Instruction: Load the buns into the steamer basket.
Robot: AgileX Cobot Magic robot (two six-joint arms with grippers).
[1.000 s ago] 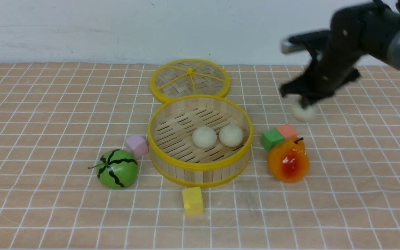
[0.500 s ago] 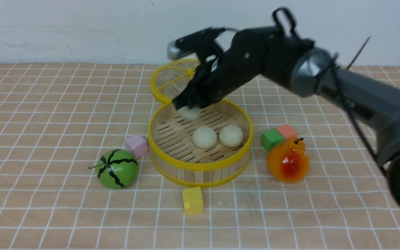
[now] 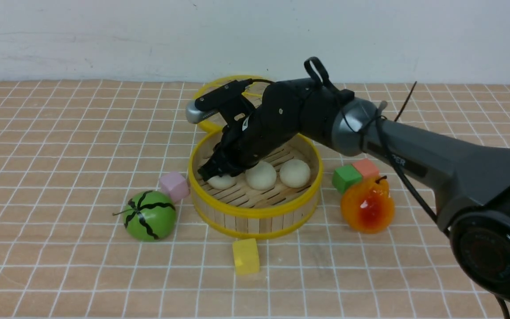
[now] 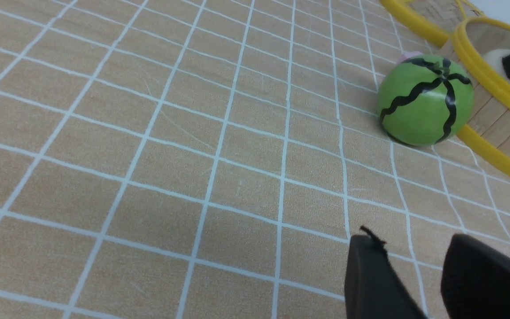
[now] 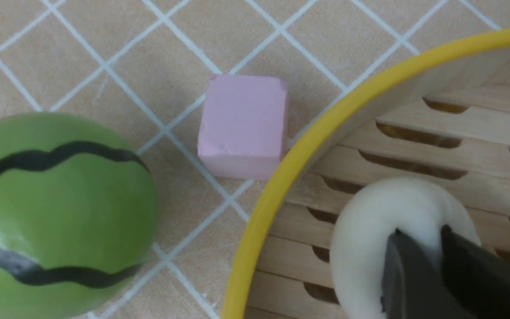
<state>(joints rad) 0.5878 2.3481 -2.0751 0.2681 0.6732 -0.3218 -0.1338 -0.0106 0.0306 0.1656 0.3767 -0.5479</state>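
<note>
The steamer basket (image 3: 255, 213) stands mid-table. Two buns (image 3: 260, 176) (image 3: 295, 173) lie side by side on its slatted floor. My right gripper (image 3: 213, 173) reaches down into the basket's left part and is shut on the third bun (image 3: 222, 182), which sits low at the floor. In the right wrist view the fingertips pinch into this bun (image 5: 370, 221) just inside the yellow rim (image 5: 281, 177). My left gripper (image 4: 410, 243) shows only in the left wrist view. It is open and empty, low over the table, well short of the basket (image 4: 481, 75).
The woven lid (image 3: 219, 106) lies behind the basket. A green melon toy (image 3: 149, 215) and a pink cube (image 3: 174, 186) are at its left. A yellow cube (image 3: 245, 255) is in front. Green (image 3: 346, 177) and orange-red (image 3: 365, 167) cubes and a glossy pear (image 3: 367, 206) are at its right.
My right arm has carried the third bun from the table at the right, over the basket's back rim, and down into the basket's left part.
</note>
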